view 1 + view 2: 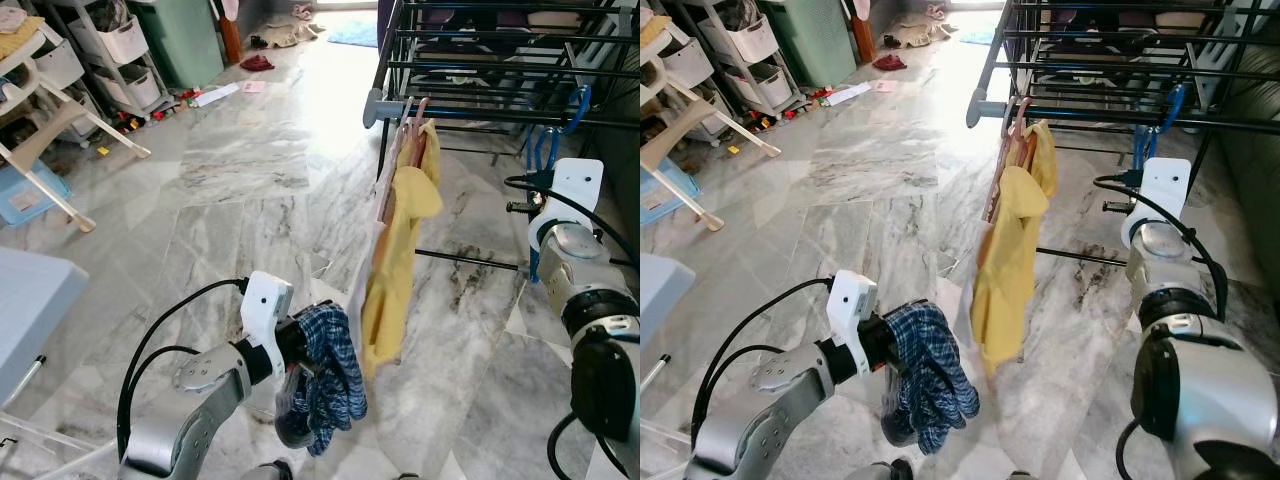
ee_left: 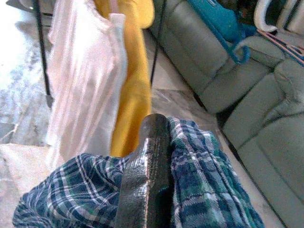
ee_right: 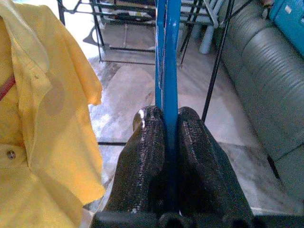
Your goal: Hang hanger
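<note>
Right gripper (image 3: 165, 118) clamped on blue hanger (image 3: 167, 57), at 1 o'clock by drying rack (image 1: 480, 60), prob. to hook onto bar. Left gripper (image 2: 152, 156) pinching plaid cloth (image 1: 330, 375) at 7 o'clock, kept low & clear of yellow shirt (image 1: 400, 250).

Blue hanger (image 3: 166, 57), clamped upright in right gripper (image 3: 170, 124).
Thin plastic; its shaft passes between the closed fingers (image 3: 142, 161), hook end (image 1: 578, 105) rising above the wrist.
</note>
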You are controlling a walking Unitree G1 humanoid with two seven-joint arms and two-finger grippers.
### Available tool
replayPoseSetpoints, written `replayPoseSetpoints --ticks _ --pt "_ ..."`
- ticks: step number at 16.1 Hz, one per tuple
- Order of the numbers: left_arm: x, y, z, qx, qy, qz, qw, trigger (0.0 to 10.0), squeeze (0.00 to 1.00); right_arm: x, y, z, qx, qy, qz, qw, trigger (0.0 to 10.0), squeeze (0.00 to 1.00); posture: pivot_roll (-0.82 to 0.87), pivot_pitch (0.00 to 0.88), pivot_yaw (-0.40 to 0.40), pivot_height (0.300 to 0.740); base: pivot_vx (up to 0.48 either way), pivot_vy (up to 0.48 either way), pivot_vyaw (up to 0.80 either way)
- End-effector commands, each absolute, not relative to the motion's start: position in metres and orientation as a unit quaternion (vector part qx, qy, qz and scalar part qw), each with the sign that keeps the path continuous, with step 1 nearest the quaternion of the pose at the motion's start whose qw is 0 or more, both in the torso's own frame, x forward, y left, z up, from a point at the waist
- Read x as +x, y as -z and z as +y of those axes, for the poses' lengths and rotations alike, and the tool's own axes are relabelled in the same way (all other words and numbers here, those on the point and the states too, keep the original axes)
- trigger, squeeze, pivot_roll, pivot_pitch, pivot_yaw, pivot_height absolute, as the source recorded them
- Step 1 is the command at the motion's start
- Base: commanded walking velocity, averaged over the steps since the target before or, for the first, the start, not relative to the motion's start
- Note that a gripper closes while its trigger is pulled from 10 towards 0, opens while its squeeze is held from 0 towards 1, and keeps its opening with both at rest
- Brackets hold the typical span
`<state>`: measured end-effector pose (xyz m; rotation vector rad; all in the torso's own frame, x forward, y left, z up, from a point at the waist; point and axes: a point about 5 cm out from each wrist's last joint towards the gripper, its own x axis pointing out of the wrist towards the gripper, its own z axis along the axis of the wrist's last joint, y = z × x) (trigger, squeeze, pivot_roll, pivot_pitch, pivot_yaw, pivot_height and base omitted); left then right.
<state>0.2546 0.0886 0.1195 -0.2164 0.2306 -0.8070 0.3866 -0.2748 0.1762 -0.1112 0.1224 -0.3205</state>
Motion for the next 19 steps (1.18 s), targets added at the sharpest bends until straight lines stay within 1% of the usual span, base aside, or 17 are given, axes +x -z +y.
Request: replayPoseSetpoints --ticks 1,5,6,8,12,15,17,19 --pt "0.26 -0.119 0.092 -0.099 0.365 0.098 0.921 10.0 0.0 0.389 -0.194 -0.268 -0.065 0.141 -0.013 0.988 10.0 0.0 -0.07 0.073 0.099 0.74 0.0 0.0 0.0" --pt "0.266 -0.119 0.089 -0.101 0.354 0.087 0.926 10.0 0.0 0.373 -0.172 -0.266 -0.092 0.14 -0.05 0.985 10.0 0.0 -0.09 0.072 0.109 0.74 0.0 0.0 0.0" --pt "0.267 -0.119 0.089 -0.101 0.354 0.085 0.926 10.0 0.0 0.367 -0.167 -0.264 -0.115 0.135 -0.07 0.982 10.0 0.0 -0.09 0.071 0.112 0.74 0.0 0.0 0.0" --pt "0.268 -0.118 0.089 -0.099 0.352 0.083 0.927 10.0 0.0 0.36 -0.157 -0.261 -0.111 0.136 -0.076 0.981 10.0 0.0 -0.09 0.067 0.115 0.74 0.0 0.0 0.0" --pt "0.273 -0.119 0.092 -0.1 0.337 0.074 0.933 10.0 0.0 0.341 -0.134 -0.261 -0.125 0.112 -0.056 0.984 10.0 0.0 -0.1 0.063 0.111 0.74 0.0 0.0 0.0" --pt "0.273 -0.119 0.092 -0.1 0.337 0.074 0.933 10.0 0.0 0.341 -0.134 -0.261 -0.125 0.112 -0.056 0.984 10.0 0.0 -0.1 0.063 0.111 0.74 0.0 0.0 0.0" --pt "0.278 -0.12 0.096 -0.098 0.315 0.066 0.942 10.0 0.0 0.307 -0.097 -0.278 -0.112 0.12 0.014 0.986 10.0 0.0 -0.12 0.063 0.115 0.74 0.0 0.0 0.0" --pt "0.28 -0.12 0.097 -0.098 0.312 0.065 0.943 10.0 0.0 0.299 -0.091 -0.281 -0.093 0.13 0.027 0.987 10.0 0.0 -0.13 0.062 0.118 0.74 0.0 0.0 0.0"
